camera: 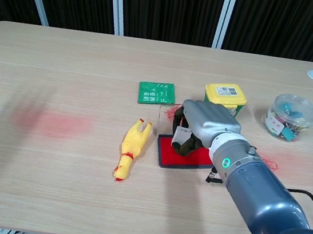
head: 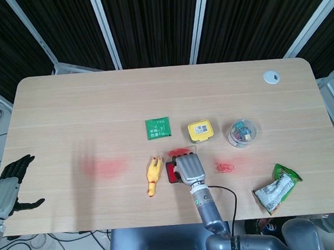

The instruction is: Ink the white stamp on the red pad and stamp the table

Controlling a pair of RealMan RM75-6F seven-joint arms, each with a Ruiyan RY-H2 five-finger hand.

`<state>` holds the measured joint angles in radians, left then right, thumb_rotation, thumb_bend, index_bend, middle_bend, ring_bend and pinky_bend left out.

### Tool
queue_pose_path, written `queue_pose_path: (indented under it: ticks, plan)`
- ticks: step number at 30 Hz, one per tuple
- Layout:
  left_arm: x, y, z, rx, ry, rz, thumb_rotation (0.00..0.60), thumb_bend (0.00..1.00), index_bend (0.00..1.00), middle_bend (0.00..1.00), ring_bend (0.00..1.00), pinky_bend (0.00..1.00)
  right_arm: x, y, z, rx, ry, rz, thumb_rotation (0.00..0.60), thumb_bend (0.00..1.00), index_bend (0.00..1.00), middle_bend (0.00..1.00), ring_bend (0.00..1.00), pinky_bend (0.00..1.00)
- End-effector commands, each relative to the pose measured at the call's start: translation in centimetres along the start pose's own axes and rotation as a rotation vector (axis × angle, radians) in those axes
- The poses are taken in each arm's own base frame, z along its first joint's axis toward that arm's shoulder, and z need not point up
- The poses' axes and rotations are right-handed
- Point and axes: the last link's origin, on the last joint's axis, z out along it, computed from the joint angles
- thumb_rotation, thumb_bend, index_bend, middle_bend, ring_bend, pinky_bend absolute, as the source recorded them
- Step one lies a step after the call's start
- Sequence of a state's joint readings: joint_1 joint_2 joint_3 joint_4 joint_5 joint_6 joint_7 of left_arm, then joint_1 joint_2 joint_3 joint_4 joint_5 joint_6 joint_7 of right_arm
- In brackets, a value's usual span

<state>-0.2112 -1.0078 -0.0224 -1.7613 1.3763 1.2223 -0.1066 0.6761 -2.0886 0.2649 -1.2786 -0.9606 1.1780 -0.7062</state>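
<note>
The red ink pad (camera: pixel 176 153) in its dark tray lies near the table's front middle; it also shows as the red pad (head: pixel 170 171) in the head view. My right hand (camera: pixel 207 124) hovers over the pad with its fingers curled around the white stamp (camera: pixel 182 134), whose lower end sits just above or on the red surface. From above, the right hand (head: pixel 188 168) covers most of the pad and hides the stamp. My left hand (head: pixel 7 188) hangs off the table's left front corner, fingers apart and holding nothing.
A yellow rubber chicken (camera: pixel 130 147) lies just left of the pad. Behind it are a green card (camera: pixel 157 93), a yellow-lidded box (camera: pixel 225 97) and a clear jar (camera: pixel 291 116). A snack bag (head: pixel 278 187) lies at right. Red smudges (camera: pixel 57 123) mark the table.
</note>
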Motion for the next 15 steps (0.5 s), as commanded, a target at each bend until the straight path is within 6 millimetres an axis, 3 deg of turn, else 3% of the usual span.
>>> queue_pose_path:
  ticks: [1, 15]
  plan:
    - [0.0, 0.0, 0.0, 0.0, 0.0, 0.0, 0.6, 0.0, 0.0, 0.0, 0.0, 0.0, -0.01, 0.06, -0.04, 0.0, -0.001, -0.002, 0.6, 0.53, 0.76, 0.66, 0.51, 0.47]
    - [-0.03, -0.01, 0.0, 0.0, 0.0, 0.002, 0.6, 0.0, 0.0, 0.0, 0.0, 0.0, -0.77, 0.41, -0.28, -0.01, -0.024, -0.001, 0.6, 0.53, 0.76, 0.67, 0.51, 0.47]
